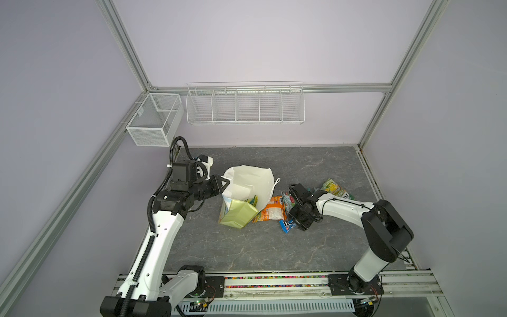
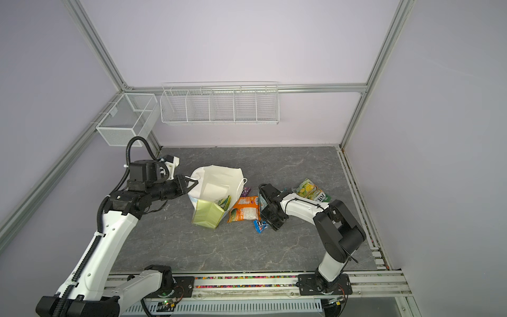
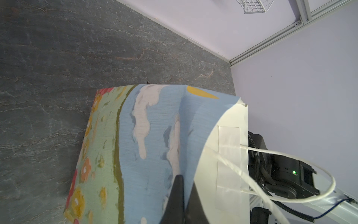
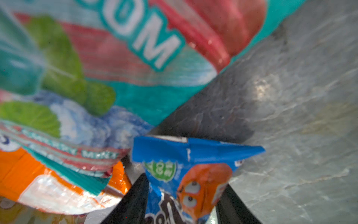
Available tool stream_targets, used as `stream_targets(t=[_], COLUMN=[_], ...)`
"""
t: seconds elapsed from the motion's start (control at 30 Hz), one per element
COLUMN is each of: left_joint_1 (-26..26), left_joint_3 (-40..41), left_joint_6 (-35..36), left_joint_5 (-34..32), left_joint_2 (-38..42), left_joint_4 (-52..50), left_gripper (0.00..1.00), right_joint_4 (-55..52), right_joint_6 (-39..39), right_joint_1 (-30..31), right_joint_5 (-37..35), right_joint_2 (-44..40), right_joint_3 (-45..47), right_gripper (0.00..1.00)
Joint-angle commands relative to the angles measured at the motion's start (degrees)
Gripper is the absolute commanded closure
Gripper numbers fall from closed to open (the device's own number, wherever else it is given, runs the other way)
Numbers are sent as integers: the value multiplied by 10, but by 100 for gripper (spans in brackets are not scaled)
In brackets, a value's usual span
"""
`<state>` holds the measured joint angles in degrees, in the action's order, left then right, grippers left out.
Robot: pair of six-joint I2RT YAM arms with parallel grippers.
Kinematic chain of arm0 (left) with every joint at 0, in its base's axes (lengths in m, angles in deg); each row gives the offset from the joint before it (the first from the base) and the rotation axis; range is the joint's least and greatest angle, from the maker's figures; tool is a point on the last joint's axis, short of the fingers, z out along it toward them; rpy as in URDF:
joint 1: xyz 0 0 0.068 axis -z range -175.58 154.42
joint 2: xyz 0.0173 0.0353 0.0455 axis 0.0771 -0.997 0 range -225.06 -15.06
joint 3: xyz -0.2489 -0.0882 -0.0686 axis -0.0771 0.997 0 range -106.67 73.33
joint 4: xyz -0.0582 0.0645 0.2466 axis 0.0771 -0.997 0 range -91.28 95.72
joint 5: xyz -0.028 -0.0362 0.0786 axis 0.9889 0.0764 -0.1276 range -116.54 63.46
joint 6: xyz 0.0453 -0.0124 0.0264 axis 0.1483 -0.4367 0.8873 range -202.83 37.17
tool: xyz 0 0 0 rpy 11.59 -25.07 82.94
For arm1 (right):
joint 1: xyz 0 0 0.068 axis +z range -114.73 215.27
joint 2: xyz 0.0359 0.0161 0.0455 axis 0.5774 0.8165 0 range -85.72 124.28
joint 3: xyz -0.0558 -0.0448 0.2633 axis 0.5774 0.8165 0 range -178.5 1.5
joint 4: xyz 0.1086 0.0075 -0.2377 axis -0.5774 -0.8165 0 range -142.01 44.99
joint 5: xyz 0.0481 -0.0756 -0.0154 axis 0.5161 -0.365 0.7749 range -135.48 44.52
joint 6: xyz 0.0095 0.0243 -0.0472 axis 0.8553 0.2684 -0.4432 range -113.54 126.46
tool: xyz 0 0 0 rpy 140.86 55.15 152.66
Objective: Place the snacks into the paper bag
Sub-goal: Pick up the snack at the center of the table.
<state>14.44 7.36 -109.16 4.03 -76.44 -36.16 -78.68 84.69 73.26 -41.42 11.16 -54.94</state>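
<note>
The paper bag (image 1: 247,178) (image 2: 216,178) lies tipped on the grey table, mouth up, with a green pouch (image 1: 252,200) inside. My left gripper (image 1: 223,184) (image 3: 186,178) is shut on the bag's rim beside a cord handle (image 3: 290,157). Right of the bag lie an orange pouch (image 1: 270,212) (image 4: 19,170), a teal-red FOX'S pouch (image 1: 288,200) (image 4: 135,48) and a blue M&M's pack (image 1: 286,226) (image 4: 174,151). My right gripper (image 1: 292,222) (image 4: 185,180) is open, its jaws close on either side of the blue pack. A teal-yellow pouch (image 1: 334,189) lies behind the right arm, a purple pack (image 2: 247,189) by the bag.
Two white wire baskets hang on the back wall, a small one (image 1: 156,120) at the left corner and a long divided one (image 1: 244,107). Aluminium frame posts and lilac walls close in the table on three sides. The arms' base rail (image 1: 274,285) runs along the front.
</note>
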Motion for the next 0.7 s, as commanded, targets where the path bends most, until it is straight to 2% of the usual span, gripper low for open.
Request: stream_targets(t=[0.0, 0.33, 0.67], left_joint_1=[-5, -4, -4], left_joint_3=[-2, -8, -9], left_joint_6=[0, 7, 9], left_joint_5=[14, 2, -4], left_joint_2=[17, 17, 20], left_joint_4=[16, 3, 0], left_gripper=[100, 100, 100], right_joint_4=[-3, -5, -24], right_joint_6=[35, 43, 44], right_joint_1=[6, 17, 25], right_joint_5=[-14, -23, -40], right_joint_2=[12, 9, -17], right_joint_3=[13, 15, 16], right_gripper=[48, 66, 75])
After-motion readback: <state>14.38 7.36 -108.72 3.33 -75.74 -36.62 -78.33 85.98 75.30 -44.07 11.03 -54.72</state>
